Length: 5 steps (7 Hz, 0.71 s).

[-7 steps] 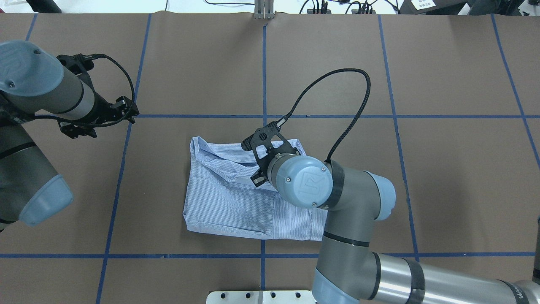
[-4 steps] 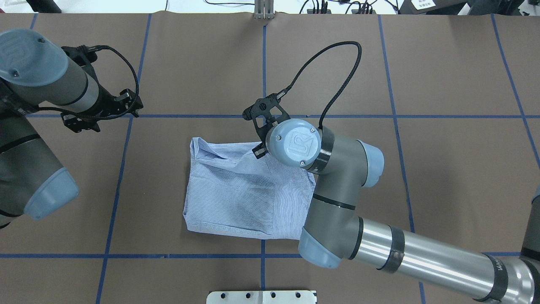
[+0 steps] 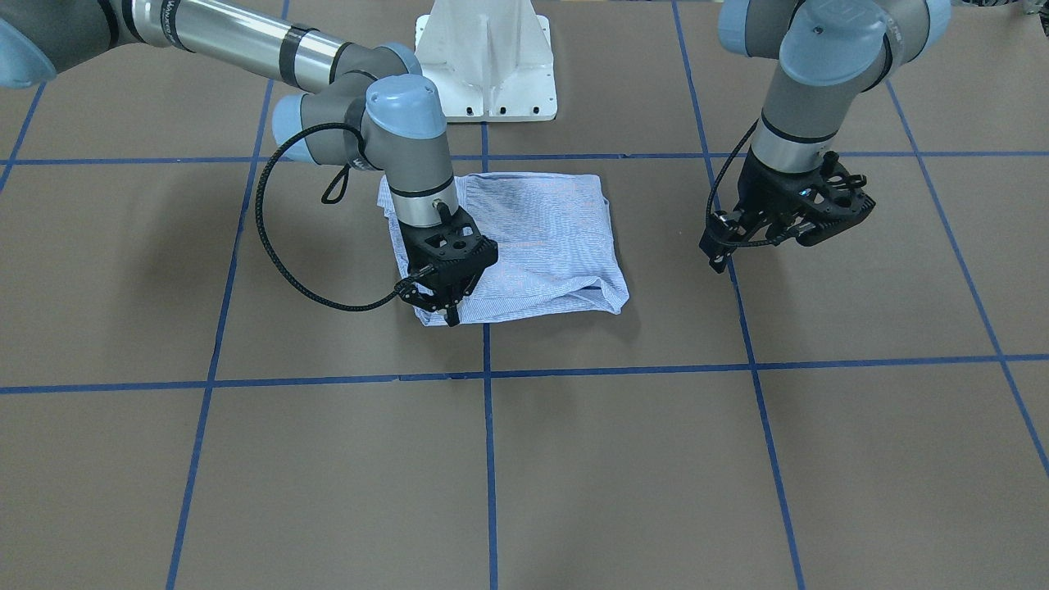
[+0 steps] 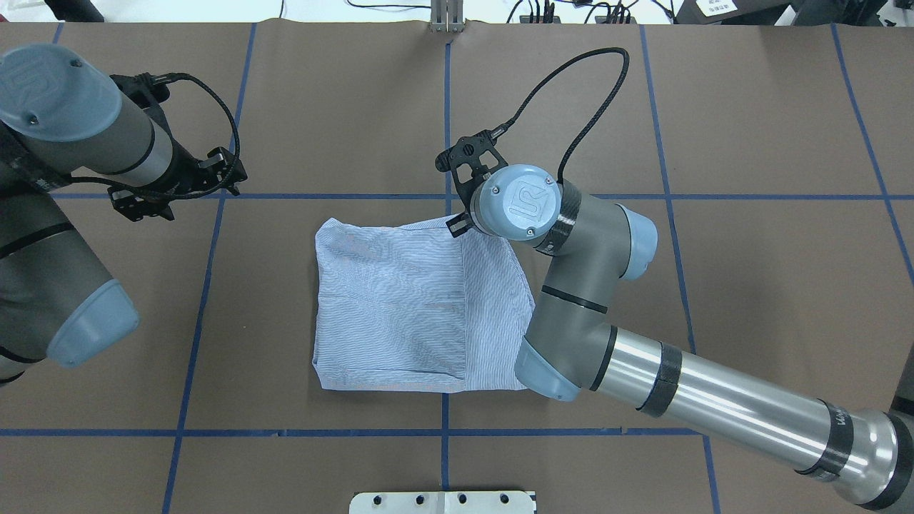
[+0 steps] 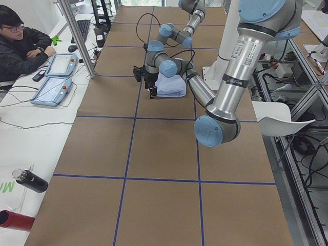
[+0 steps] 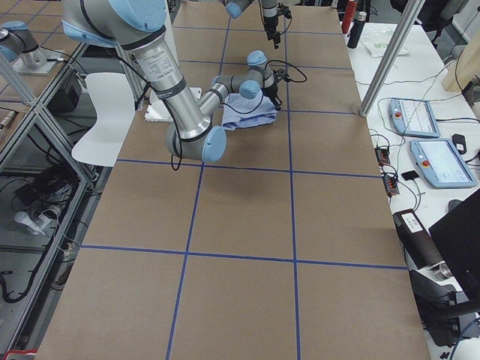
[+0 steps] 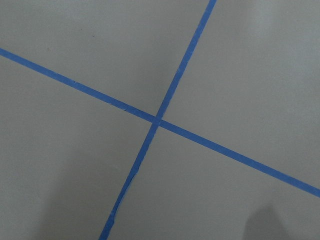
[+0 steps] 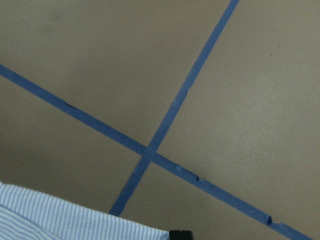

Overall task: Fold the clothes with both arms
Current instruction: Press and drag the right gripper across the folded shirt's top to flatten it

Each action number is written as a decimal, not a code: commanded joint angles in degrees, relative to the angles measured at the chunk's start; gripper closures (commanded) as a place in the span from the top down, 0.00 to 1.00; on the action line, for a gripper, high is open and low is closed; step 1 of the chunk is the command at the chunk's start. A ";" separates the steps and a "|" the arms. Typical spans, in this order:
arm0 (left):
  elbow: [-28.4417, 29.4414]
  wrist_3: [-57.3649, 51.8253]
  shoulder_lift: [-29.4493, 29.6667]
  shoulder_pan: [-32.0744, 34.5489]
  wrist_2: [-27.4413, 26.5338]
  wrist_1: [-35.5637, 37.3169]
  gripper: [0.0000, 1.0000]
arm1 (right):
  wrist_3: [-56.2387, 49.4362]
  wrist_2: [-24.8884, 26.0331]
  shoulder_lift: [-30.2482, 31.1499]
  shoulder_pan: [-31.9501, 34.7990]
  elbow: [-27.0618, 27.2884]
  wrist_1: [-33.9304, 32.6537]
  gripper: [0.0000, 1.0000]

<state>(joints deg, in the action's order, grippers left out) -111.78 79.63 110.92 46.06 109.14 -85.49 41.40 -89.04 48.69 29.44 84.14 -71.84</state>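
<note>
The light blue striped shirt [image 4: 400, 307] lies folded into a flat rectangle at the table's middle; it also shows in the front view [image 3: 541, 229]. My right gripper [image 3: 449, 313] points down at the shirt's far right corner and is shut on the cloth edge there. In the overhead view the right gripper [image 4: 457, 223] is mostly hidden under its wrist. The right wrist view shows a strip of shirt [image 8: 65, 220] and a tape cross. My left gripper [image 4: 139, 207] hangs empty over bare table left of the shirt, jaws apart, and shows in the front view [image 3: 807, 233].
The brown table cover [image 4: 750, 307] carries a blue tape grid [image 4: 446, 107]. The white pedestal base [image 3: 488, 65] stands at the robot's side. A post [image 4: 446, 18] stands at the far edge. An operator [image 5: 20, 43] sits beside the table with tablets.
My right gripper moved away from the robot with the shirt's top layer, from mid-shirt to its far edge, and the fold now lies flat. The left arm shifted slightly farther out.
</note>
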 commanded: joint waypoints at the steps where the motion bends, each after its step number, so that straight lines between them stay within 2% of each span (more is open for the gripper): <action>1: 0.25 -0.09 0.08 0.00 -0.07 -0.03 1.00 | 0.09 -0.08 0.00 0.61 -1.34 0.30 0.00; 3: 0.25 -0.09 0.17 0.00 -0.07 -0.03 1.00 | 0.26 -0.17 0.00 1.67 -2.22 0.30 0.00; 4: 0.25 -0.09 0.17 0.00 -0.16 -0.03 1.00 | 0.44 -0.34 -0.09 2.11 -2.22 0.30 0.14; 5: 0.25 -0.18 0.17 0.09 -0.16 -0.12 1.00 | 0.70 -0.43 -0.09 2.29 -2.40 0.30 0.99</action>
<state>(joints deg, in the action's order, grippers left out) -111.54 79.52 111.08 46.08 109.01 -85.54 41.84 -89.34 48.63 31.38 81.96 -71.55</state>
